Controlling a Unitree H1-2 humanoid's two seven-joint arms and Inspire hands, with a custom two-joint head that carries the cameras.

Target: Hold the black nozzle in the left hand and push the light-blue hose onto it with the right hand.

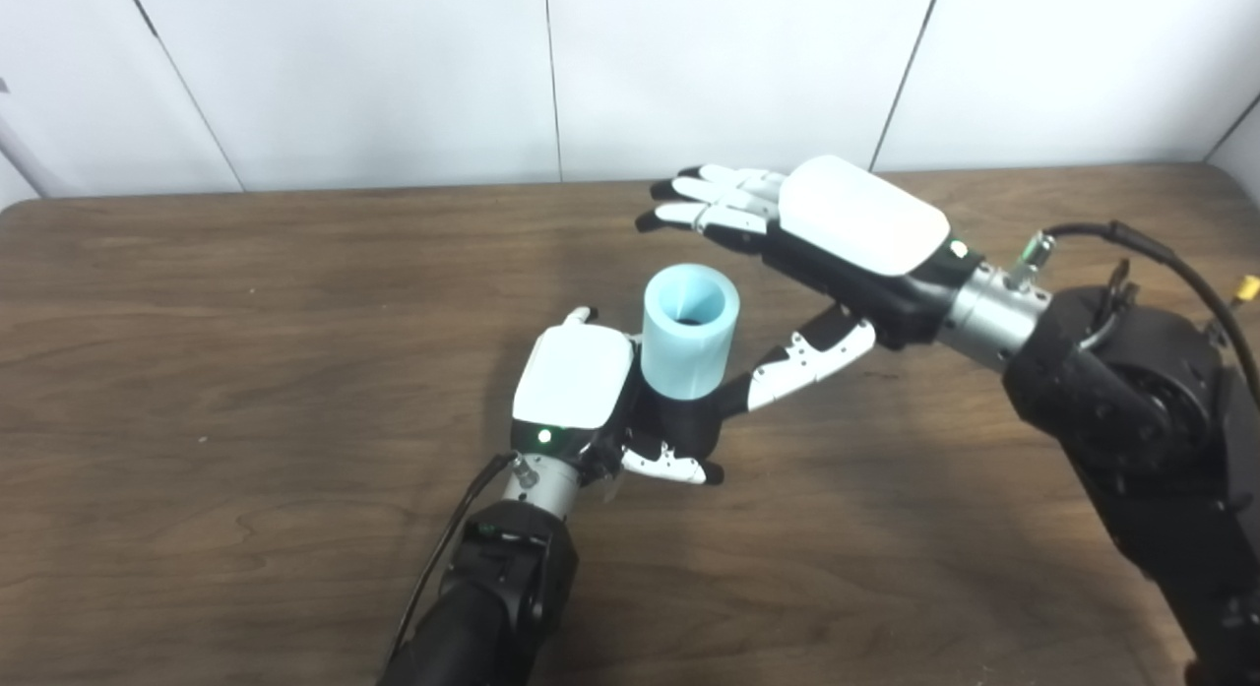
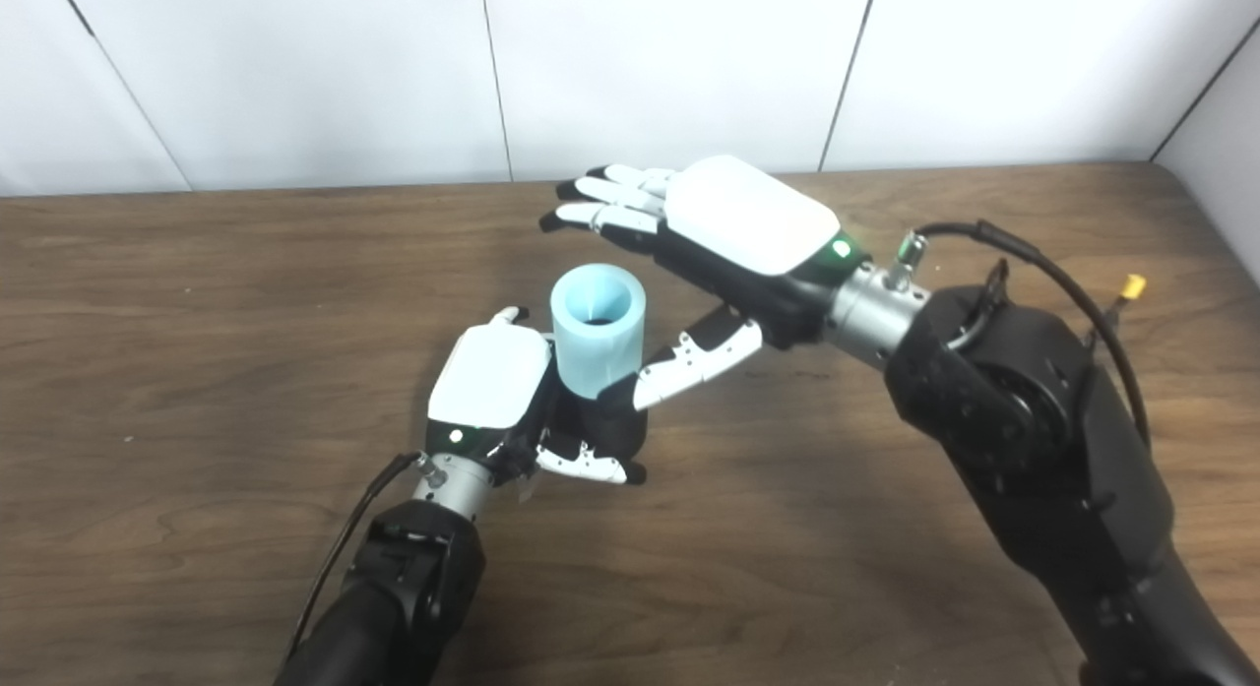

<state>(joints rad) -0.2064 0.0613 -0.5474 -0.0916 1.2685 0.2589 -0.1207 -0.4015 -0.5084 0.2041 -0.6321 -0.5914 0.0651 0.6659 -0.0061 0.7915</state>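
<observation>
Light-blue hose upright on black nozzle, bore facing up.

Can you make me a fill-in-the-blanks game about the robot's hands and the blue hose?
1. The hose is light ____.
2. The ____ hand holds the black nozzle.
3. The right hand has its fingers ____ and holds nothing.
4. The hose's open end points ____.

Missing words: blue; left; apart; up
</observation>
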